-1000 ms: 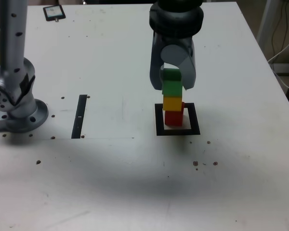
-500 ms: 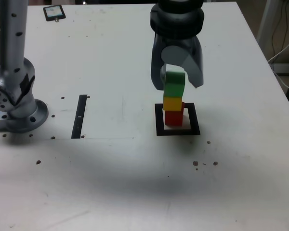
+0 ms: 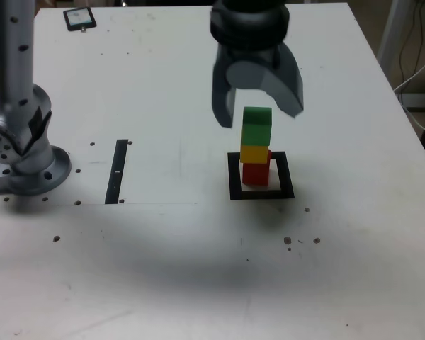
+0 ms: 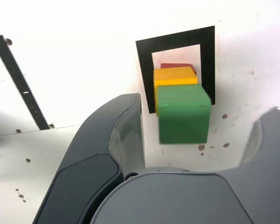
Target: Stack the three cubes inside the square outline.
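Observation:
Three cubes stand stacked inside the black square outline (image 3: pixel 261 191) (image 4: pixel 175 42): the red cube (image 3: pixel 256 173) (image 4: pixel 177 66) at the bottom, the yellow cube (image 3: pixel 255 152) (image 4: pixel 174 77) on it, the green cube (image 3: pixel 256 126) (image 4: pixel 184 114) on top. My gripper (image 3: pixel 258 112) (image 4: pixel 196 121) hangs open over the stack, one jaw on each side of the green cube and clear of it. Nothing is held.
A thin black strip (image 3: pixel 118 171) (image 4: pixel 19 80) lies on the white table at the exterior view's left of the outline. The arm's silver base (image 3: pixel 21 152) stands at the far left. A small dark device (image 3: pixel 78 18) lies at the back left.
The jaws have spread apart and let go of the green cube, which stays on the stack. The gripper has risen a little.

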